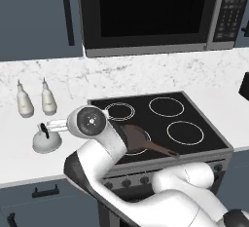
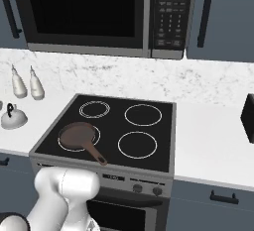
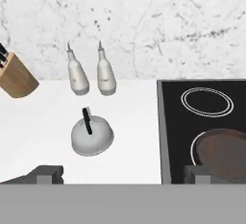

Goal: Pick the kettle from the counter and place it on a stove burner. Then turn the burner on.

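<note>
The kettle point(image 3: 92, 135), squat and silvery with a black arched handle, stands on the white counter point(image 3: 33, 131) left of the stove. My gripper point(image 3: 124, 174) hovers above and just in front of it, open, with the fingertips point(image 3: 48, 174) set wide apart and nothing between them. From the left base view the hand point(image 1: 56, 123) reaches out left over the kettle point(image 1: 47, 141). The kettle point(image 2: 12, 118) also sits at the left edge of the right base view. Free wide stove burners point(image 1: 185, 132) point(image 2: 137, 144) show as thin white circles on the black glass.
A brown frying pan point(image 1: 135, 138) point(image 2: 78, 137) covers the front-left burner, handle pointing front right. Two pale bottles point(image 3: 89, 76) stand behind the kettle, with a knife block point(image 3: 17, 76) to their left. Knobs point(image 2: 138, 188) line the stove's front. A dark box point(image 2: 248, 116) sits far right.
</note>
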